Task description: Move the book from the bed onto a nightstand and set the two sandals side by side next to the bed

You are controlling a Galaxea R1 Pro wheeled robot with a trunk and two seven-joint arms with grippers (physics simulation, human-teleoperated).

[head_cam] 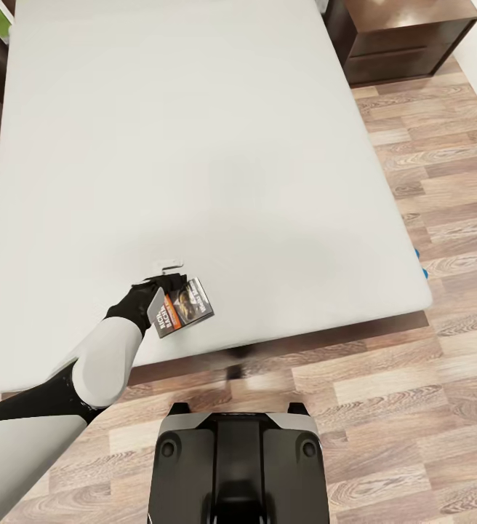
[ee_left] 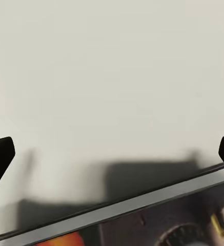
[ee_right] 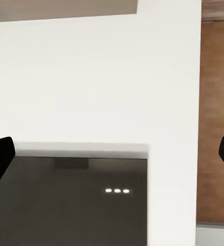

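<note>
At lower left of the head view, the left end effector (head_cam: 167,280) has its fingers apart beside the book (head_cam: 184,306), which lies near the bed's (head_cam: 195,145) front edge. The right end effector's (ee_right: 112,154) fingers also stand apart.

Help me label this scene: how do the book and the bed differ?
The book is tiny, dark-covered with an orange band; the bed is huge, plain pale grey-white. The book sits tilted at the left claw; the bed lies flat. Both are rectangular.
</note>
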